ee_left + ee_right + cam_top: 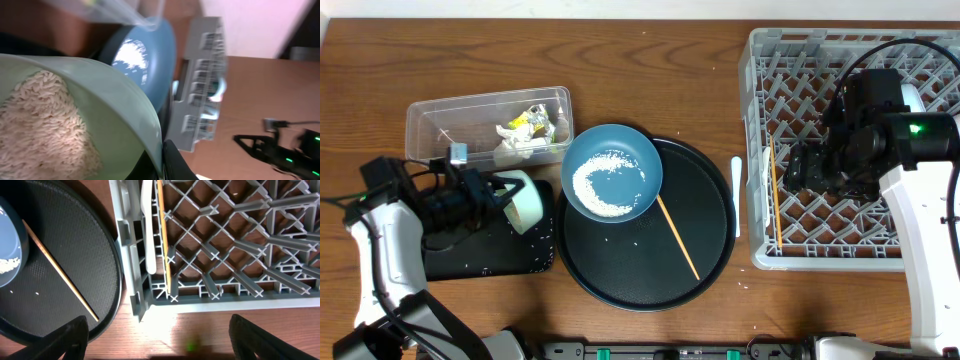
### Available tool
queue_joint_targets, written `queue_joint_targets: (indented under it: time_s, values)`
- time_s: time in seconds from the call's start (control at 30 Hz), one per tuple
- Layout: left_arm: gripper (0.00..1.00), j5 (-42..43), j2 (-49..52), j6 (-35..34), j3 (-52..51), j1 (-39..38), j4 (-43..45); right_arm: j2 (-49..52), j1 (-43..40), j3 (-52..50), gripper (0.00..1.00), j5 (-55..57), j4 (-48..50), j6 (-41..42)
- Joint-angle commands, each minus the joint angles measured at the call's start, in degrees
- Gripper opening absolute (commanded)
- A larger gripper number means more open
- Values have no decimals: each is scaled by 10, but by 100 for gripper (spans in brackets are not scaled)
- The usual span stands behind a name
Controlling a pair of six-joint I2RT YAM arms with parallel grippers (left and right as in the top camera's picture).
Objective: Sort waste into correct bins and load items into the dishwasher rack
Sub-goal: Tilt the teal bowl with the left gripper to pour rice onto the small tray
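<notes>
Near the worktop's left edge, the left gripper (502, 192) is pinched tight on the rim of the pale green bowl (523, 200), which is tipped on its side over the flat black tray (490, 255). Rice (40, 125) is heaped against the bowl's lower wall. The bowl looks light and stiff with a smooth lip, and the grains will likely slide all at once if it tilts further. Behind it is the clear tub (417, 135), holding crumpled napkins (515, 145) and a yellow wrapper (530, 118). Mid-worktop, the dark blue bowl (642, 160) sits on the back-left edge of the round black tray (620, 270), with loose rice (600, 185) inside. It is probably the heaviest piece here, rigid and glossy, so a grip on the rim would suit it, held level until it is emptied. One chopstick (677, 237) lies slantwise on the same tray. It is thin and light and apt to roll, so pinch it across the middle. The white spoon (737, 195) lies flat on the wood just beside the dishwasher rack (820, 262). It sits low and looks slick, and its handle seems the best hold. A second chopstick (775, 190) lies inside the rack along its left wall. The right gripper (169, 342) hangs over that side of the rack, fingers spread wide, holding nothing.
</notes>
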Motion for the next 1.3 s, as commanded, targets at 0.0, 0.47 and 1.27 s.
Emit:
queue_joint_targets:
  time_s: [0.0, 0.47, 1.27]
  values:
    - [6, 105, -9, 55, -5, 19, -1, -7, -4, 0, 85, 5, 1, -4]
    - [6, 169, -9, 80, -10, 27, 0, -7, -4, 1, 85, 7, 1, -4]
    - [6, 218, -6, 67, -21, 64, 5, -7, -4, 0, 85, 7, 1, -4]
